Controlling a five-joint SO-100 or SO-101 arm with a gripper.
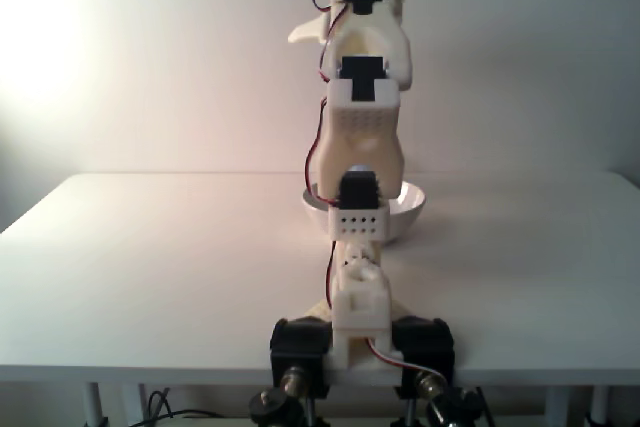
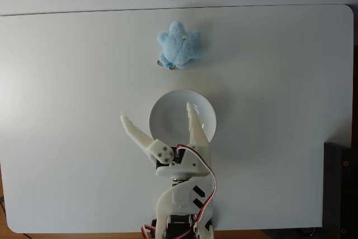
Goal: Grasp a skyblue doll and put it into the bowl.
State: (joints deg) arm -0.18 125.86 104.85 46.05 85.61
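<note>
White table (image 2: 67, 138). Arm raised over bowl (image 2: 168, 107); gripper (image 2: 156, 113) spread wide, holding nothing. Skyblue doll (image 2: 179, 46) lies beyond the bowl, well apart from the fingertips.

This looks like a plain room set up for hobby robot trials, a home or a small office; which of the two cannot be told. A white tabletop (image 1: 150, 277) with rounded corners stands against a bare, pale wall (image 1: 150, 57). At the tabletop's near edge, black clamps (image 1: 300, 342) fix a white, 3D-printed-looking arm (image 1: 362, 137) with red wires. Below that edge, thin table legs and loose cables (image 1: 160, 409) show. Warm light glows on the wall, up and to the left of the arm.
</note>
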